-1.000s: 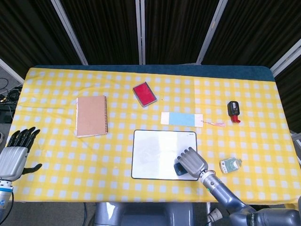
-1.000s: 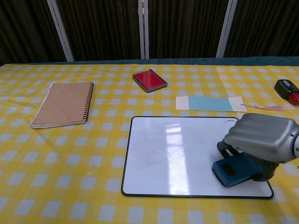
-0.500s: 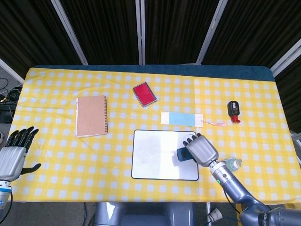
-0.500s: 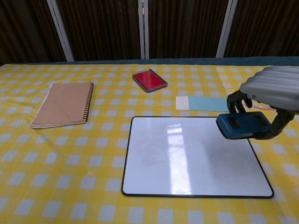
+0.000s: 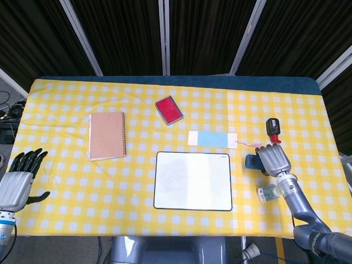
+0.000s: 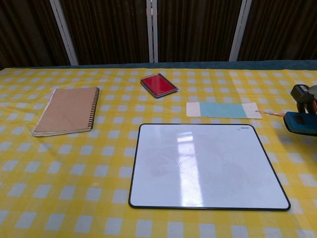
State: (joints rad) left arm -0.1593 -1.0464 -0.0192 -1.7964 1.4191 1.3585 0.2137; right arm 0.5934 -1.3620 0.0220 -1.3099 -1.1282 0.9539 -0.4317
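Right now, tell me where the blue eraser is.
The blue eraser is in the right hand, just right of the whiteboard, below the bookmark.

The right hand (image 5: 273, 159) holds the blue eraser (image 5: 252, 163) over open cloth just right of the whiteboard (image 5: 192, 181). A small bottle (image 5: 269, 192) lies close below it, a black-and-red stamp (image 5: 273, 127) and the bookmark (image 5: 212, 138) crowd the far side.
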